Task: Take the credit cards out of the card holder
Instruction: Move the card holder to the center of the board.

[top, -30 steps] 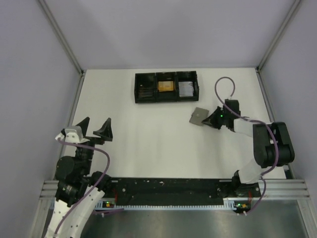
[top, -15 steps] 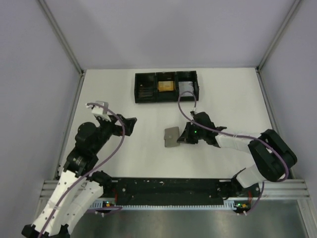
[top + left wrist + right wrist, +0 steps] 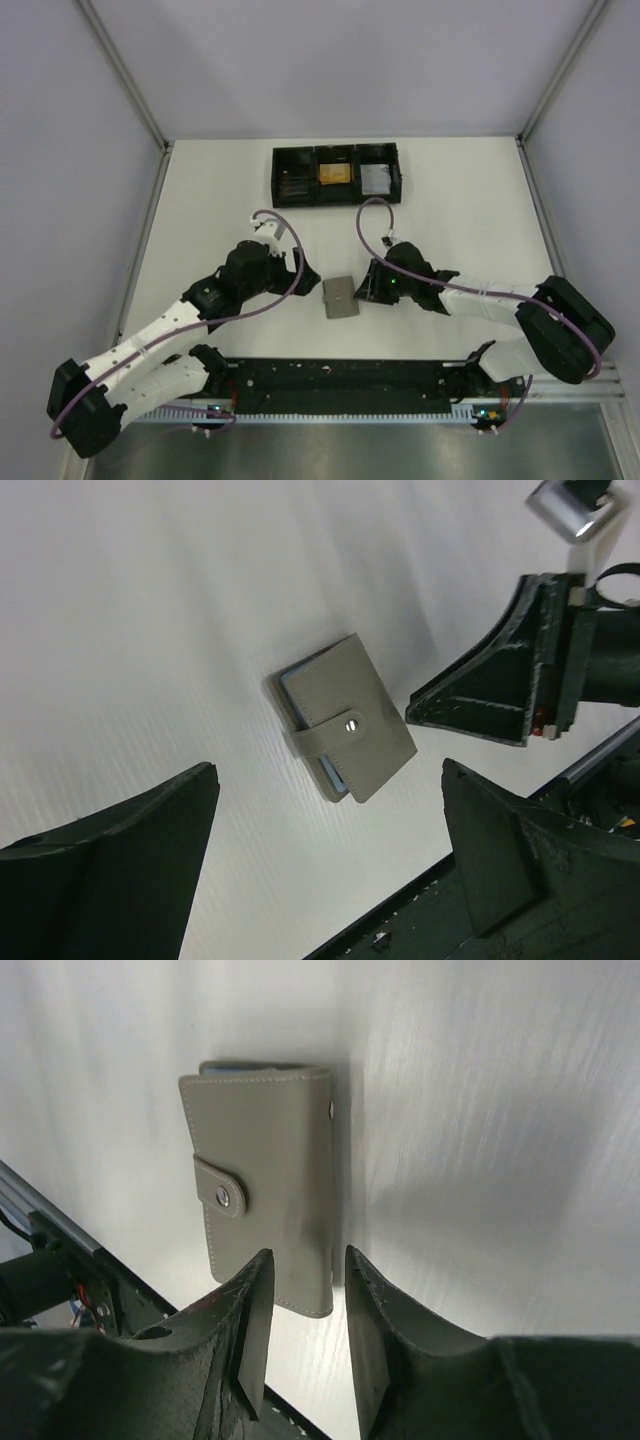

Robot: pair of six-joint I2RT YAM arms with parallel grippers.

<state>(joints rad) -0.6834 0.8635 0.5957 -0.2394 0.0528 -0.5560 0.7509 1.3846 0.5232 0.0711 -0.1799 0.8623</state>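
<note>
The top camera looks down from high above. Both wrist cameras look closely at one wallet [image 3: 340, 297].

Table [image 3: 450, 200] lies bare around the card holder [image 3: 340, 297]; right gripper [image 3: 368, 287] crowds one edge.

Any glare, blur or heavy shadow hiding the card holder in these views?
Top external: even light, sharp, card holder small but plain. Left wrist: sheen streaks across the table, holder crisp. Right wrist: table glare, shadow band beside the holder.
</note>
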